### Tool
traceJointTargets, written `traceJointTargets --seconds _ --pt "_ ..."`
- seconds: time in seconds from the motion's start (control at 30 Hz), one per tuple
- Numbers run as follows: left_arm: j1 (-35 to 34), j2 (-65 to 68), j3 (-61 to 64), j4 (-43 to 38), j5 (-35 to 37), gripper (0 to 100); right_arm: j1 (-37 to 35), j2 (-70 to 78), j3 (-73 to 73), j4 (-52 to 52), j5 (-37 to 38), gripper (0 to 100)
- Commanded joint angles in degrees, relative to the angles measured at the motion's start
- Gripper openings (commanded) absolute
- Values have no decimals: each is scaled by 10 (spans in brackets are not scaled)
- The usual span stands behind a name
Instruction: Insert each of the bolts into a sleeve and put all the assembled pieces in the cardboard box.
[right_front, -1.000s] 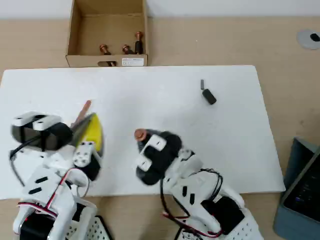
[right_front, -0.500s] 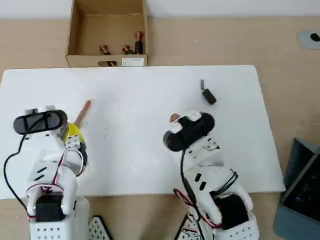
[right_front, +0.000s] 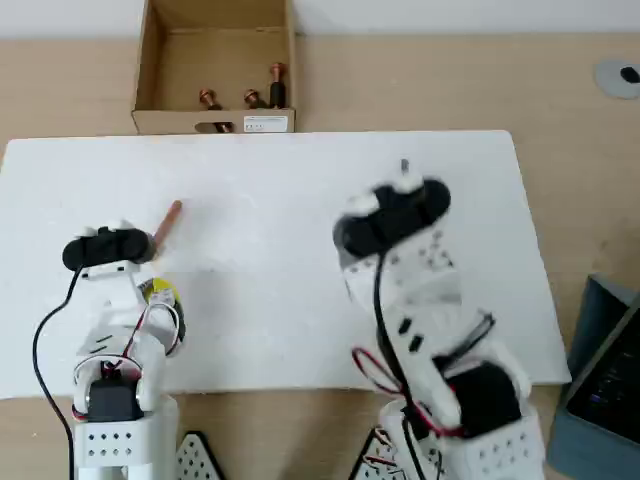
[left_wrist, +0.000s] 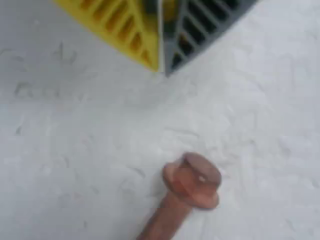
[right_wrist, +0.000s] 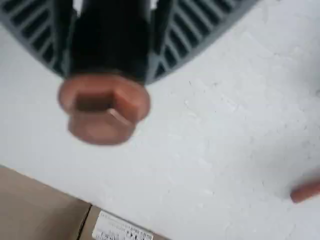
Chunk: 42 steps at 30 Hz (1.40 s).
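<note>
A loose copper bolt (right_front: 167, 222) lies on the white mat (right_front: 270, 300), just beyond my left arm (right_front: 108, 249). In the left wrist view its head (left_wrist: 192, 179) sits close in front of my left gripper (left_wrist: 161, 66), whose yellow and grey fingers are shut with nothing between them. My right gripper (right_wrist: 109, 70) is shut on a black sleeve (right_wrist: 110, 35) with a copper bolt head (right_wrist: 102, 107) sticking out, held above the mat. The cardboard box (right_front: 142, 80) at the far side holds three assembled pieces (right_front: 252, 98). The right arm (right_front: 392, 215) stands mid-right.
A thin grey stub (right_front: 404, 165) pokes out past the right arm's wrist. A grey device (right_front: 605, 380) sits off the mat at the right edge, and a round grey disc (right_front: 618, 76) lies at the far right. The box's front wall (right_wrist: 45, 212) is ahead of the right gripper.
My right arm has swung from the middle of the mat to the right and farther out, carrying the piece. My left arm has drawn back and turned, leaving the bolt in place.
</note>
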Motion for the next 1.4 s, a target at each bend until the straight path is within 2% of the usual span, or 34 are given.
traceJointTargets --seconds 0.0,0.5,0.87,1.13,1.37 --pt "-7 -5 -2 -2 -3 2 7 110 -113 -47 -5 9" --pt "-6 -5 -4 -2 1 2 7 590 -441 -224 0 9" --pt "-4 -5 -4 0 0 2 7 952 -807 -242 1 9" --pt "-3 -5 -4 1 0 2 -12 1169 -1032 -239 84 10" --pt "-3 -5 -4 1 0 2 -35 1290 -1154 -238 169 10"
